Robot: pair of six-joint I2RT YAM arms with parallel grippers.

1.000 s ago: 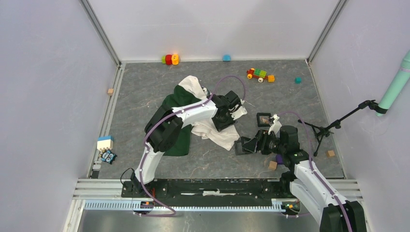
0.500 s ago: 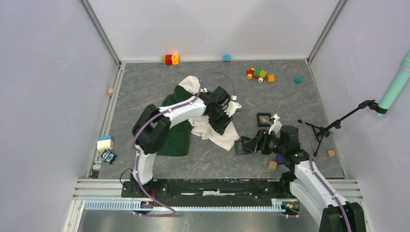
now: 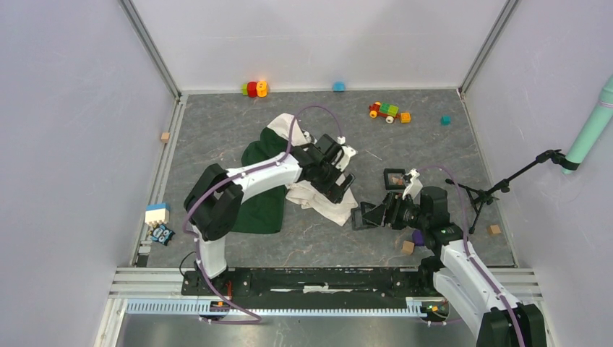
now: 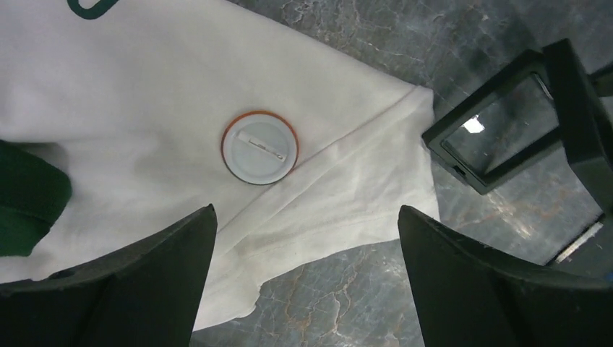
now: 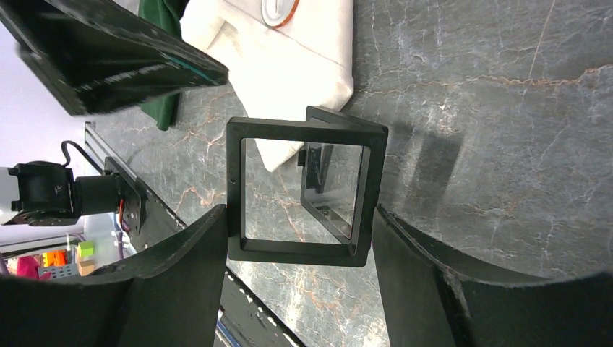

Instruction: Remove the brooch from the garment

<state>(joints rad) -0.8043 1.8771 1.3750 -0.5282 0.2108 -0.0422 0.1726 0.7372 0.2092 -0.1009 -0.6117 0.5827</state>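
Note:
The garment [image 3: 262, 204] lies mid-table, dark green on the left and cream-white [image 4: 144, 87] on the right. The brooch [image 4: 259, 147] rests on the cream cloth, its white back with a pin bar and orange rim facing up; it also shows in the right wrist view [image 5: 278, 11]. My left gripper [image 4: 305, 211] is open and empty, hovering above the cloth's hem, with the brooch just beyond its fingertips. In the top view the left gripper [image 3: 340, 185] hides the brooch. My right gripper [image 5: 298, 213] is shut on an open black frame case [image 5: 300, 195], right of the garment [image 5: 289, 65].
A small dark framed box [image 3: 395, 178] lies beside the right gripper [image 3: 372, 215]. Tan wooden cubes [image 3: 408, 247] [image 3: 494, 229] [image 3: 165, 136], a blue-white block [image 3: 157, 213], a toy train [image 3: 389, 111], a red-yellow toy [image 3: 255, 88] and a black stand [image 3: 499, 186] are scattered around.
My left arm's elbow has swung left and its gripper has turned and shifted slightly nearer over the cream cloth. The right arm and the frame case have hardly moved.

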